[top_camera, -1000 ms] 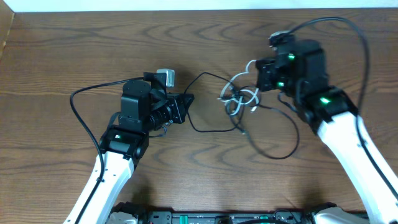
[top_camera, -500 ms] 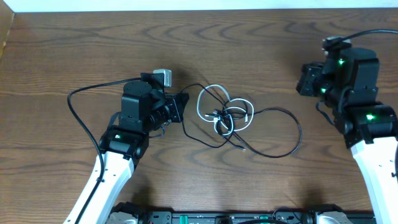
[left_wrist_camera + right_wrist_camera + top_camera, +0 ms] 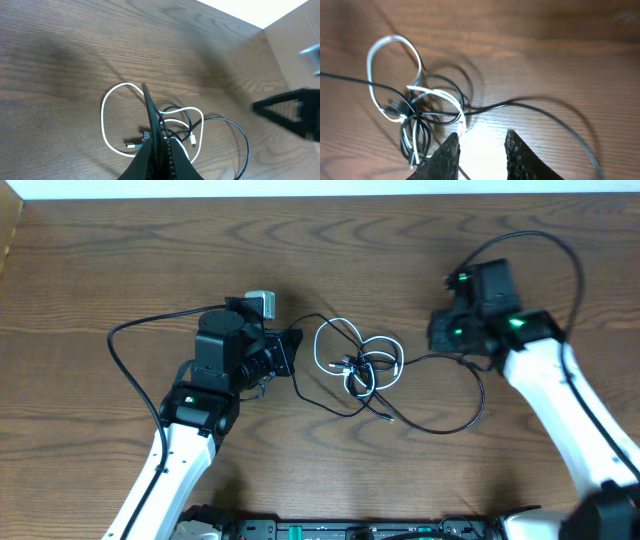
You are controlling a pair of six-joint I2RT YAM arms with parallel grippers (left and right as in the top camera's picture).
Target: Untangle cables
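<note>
The cables lie in a tangle on the wooden table between my two arms, thin white loops knotted with thin black ones. A long black loop trails off to the right. My left gripper sits at the tangle's left edge. In the left wrist view it is shut on a black cable that runs out between the fingers. My right gripper hovers just right of the tangle. Seen from the right wrist, it is open and empty, and the tangle lies up and to the left.
The left arm's own thick black cord arcs out over the table on the left. The right arm's cord arches above its wrist. The table's far edge runs along the top. A pale box corner shows in the left wrist view.
The tangle left the right gripper and now lies spread on the table, farther left. The right arm swung far right, then came back beside it with its jaws opened. The left arm stayed put.
</note>
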